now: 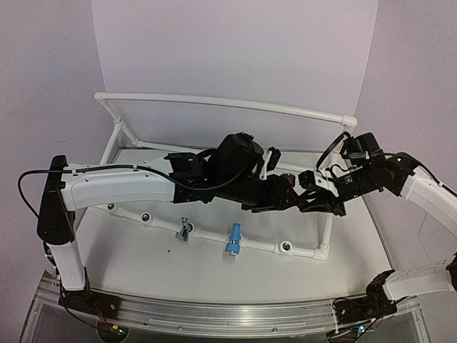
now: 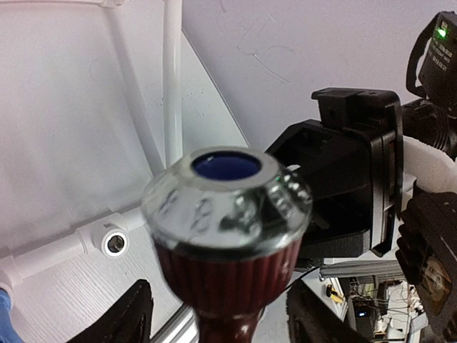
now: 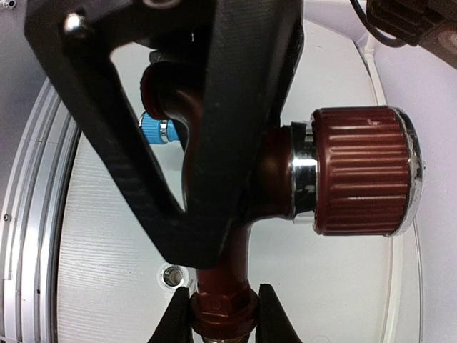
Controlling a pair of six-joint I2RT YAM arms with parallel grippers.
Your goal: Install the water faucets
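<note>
The red-brown faucet [image 3: 221, 275] hung in the air between the two grippers, above the right part of the white pipe frame [image 1: 211, 234] and well clear of the table [image 1: 143, 261]. It looked a small, stiff, solid tap, light enough for one gripper. Its ribbed knob [image 3: 357, 171] would give purchase but probably turns, and the shiny cap [image 2: 228, 193] looked slippery, so the hex collar [image 3: 223, 307] at the stem's end seemed the safer place to hold. The right gripper [image 3: 225, 318] was clamped on that collar, a finger pressed against each side. The left gripper [image 2: 218, 325] had its jaws apart, its fingers [image 2: 132, 314] standing off either side of the stem with a gap showing; whether one of them brushed the body could not be told. The blue faucet [image 1: 233, 238] and the grey faucet [image 1: 184, 230] sat in the frame's near rail, with an empty socket [image 1: 287, 247] to their right
</note>
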